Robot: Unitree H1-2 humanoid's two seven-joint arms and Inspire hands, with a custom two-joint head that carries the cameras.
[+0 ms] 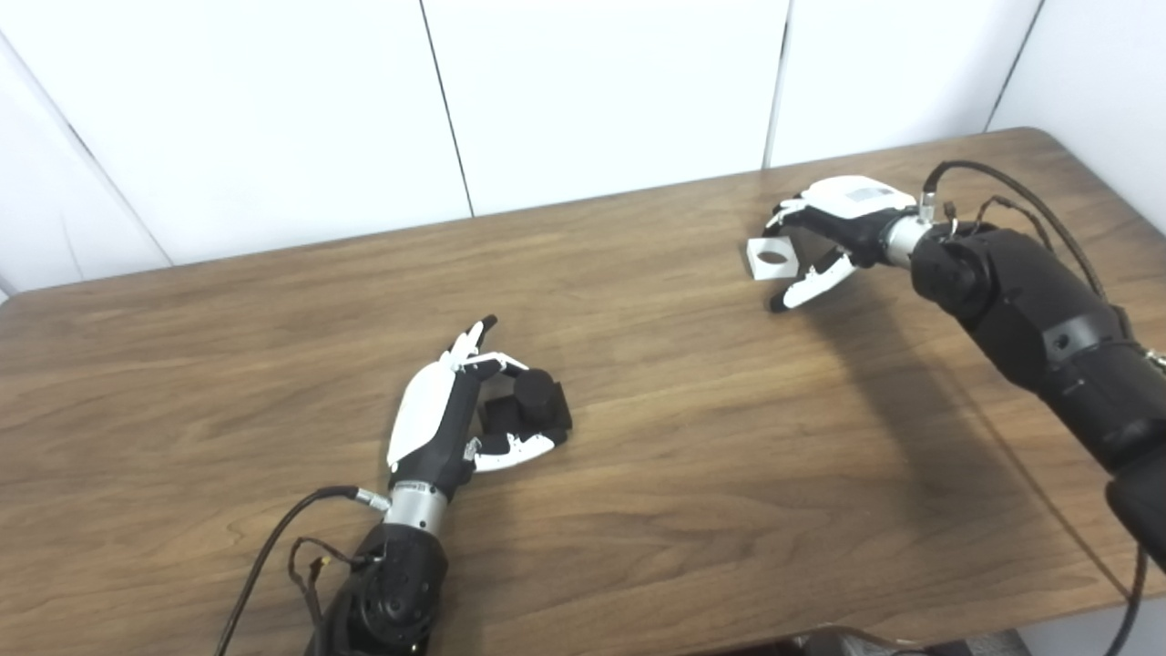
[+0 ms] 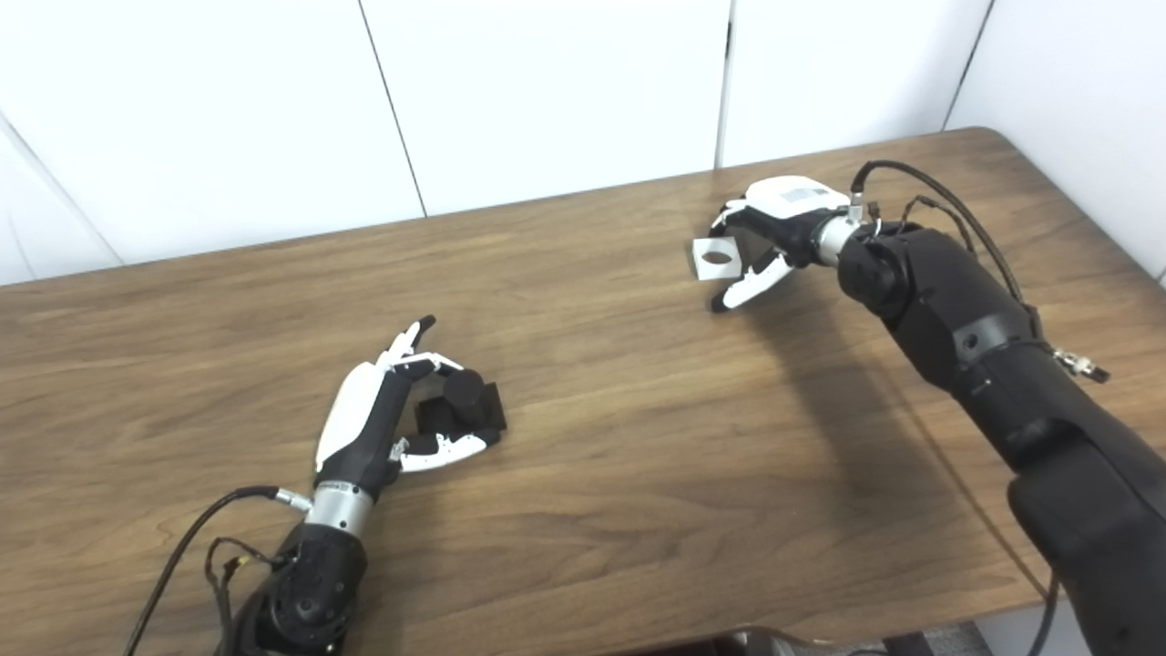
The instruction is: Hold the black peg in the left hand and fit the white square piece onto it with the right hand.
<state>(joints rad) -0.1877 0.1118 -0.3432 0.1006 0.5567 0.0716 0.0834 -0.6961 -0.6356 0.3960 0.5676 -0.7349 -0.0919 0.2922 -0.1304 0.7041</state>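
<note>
- One big wooden tabletop [image 1: 638, 474] takes up pretty much everything, brown grain running side to side, with white wall panels [image 1: 601, 91] behind its far edge.
- Right arm [image 1: 1048, 337] is the next biggest thing: chunky black, coming in over the right edge and reaching toward the far right corner, with thin black cables [image 1: 1020, 196] looped above the wrist.
- Left arm [image 2: 305, 583] is shorter in view, coming up from the near edge left of centre, also with a cable [image 2: 182, 547] curling off the wrist.
- Right hand [image 1: 833, 232], white back facing up, sits near the far edge toward the right corner. Its fingers are pinched on the white square piece, thumb below and the rest on top.
- Left hand [image 2: 383, 415] rests low over the tabletop, left of the middle and closer to the near edge. Its fingers are curled around the black peg, thumb underneath on the near side, one finger sticking out straight toward the far edge.
- Black peg [image 2: 465, 401]: dark block base with a round stub poking up, tucked in the left hand's grip. Can't tell if the base is touching the wood or just above it.
- White square piece [image 1: 771, 257]: small flat tile with a round hole through the middle, hole face turned toward the camera, held at the right hand's fingertips, well apart from the peg.
</note>
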